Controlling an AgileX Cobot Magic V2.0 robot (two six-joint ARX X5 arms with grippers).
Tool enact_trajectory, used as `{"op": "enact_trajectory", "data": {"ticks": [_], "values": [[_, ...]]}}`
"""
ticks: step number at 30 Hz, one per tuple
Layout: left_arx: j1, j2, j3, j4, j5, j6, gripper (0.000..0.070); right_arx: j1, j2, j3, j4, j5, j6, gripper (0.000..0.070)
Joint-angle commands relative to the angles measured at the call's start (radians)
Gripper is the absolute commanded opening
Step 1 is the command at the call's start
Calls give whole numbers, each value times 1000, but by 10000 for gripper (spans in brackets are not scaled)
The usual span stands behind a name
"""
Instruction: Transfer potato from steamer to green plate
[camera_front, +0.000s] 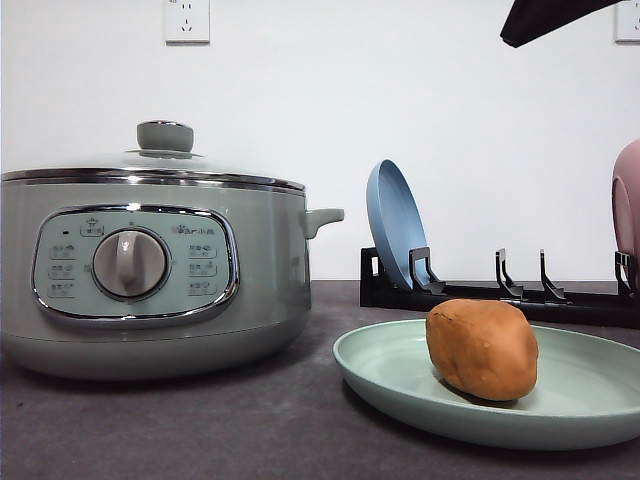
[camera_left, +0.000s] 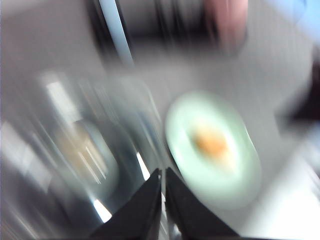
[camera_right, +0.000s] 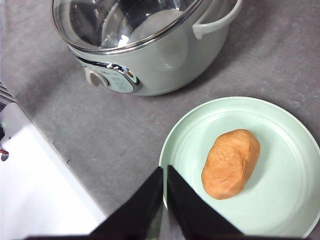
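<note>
The potato (camera_front: 482, 349) lies on the green plate (camera_front: 380, 370) on the counter (camera_front: 200, 430), beside the lidded steamer (camera_front: 150, 270), so the transfer appears complete; the right pincer (camera_right: 164, 200) and the left pincer (camera_left: 163, 200) are both closed and empty.

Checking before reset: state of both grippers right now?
Left gripper: shut, holding nothing.
Right gripper: shut, holding nothing; the potato lies on the green plate.
</note>
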Motion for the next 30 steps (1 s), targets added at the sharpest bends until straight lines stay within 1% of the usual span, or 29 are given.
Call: {"op": "enact_trajectory", "data": {"ticks": [1,4,7,9,13,18,21,24,30], "values": [[34,-47,-9,141,-2,33,3,4,5,18,10,-1,-11,0],[119,-144,-102,332,-2,33,3,4,5,18,10,-1,-10,0],[206,-248,-229,491,-15,34,3,4,5,18,10,-1,-10,0],[257,-319,-323,578,-53,34,3,4,5,18,10,-1,-10,0],[332,-465,-538,731,-169,34,3,4,5,18,10,-1,-10,0],[382,-645,-839,909,-288,33,3,4,5,18,10,-1,-10,0],[397,-734,-994,980,-322,33,3,4,5,18,10,-1,-10,0],[406,-813,-1134,1021,-325,32,3,4,5,18,10,-1,-10,0],[417,-932,-1337,1024,-348,30,3,4,5,18,10,-1,-10,0]]}}
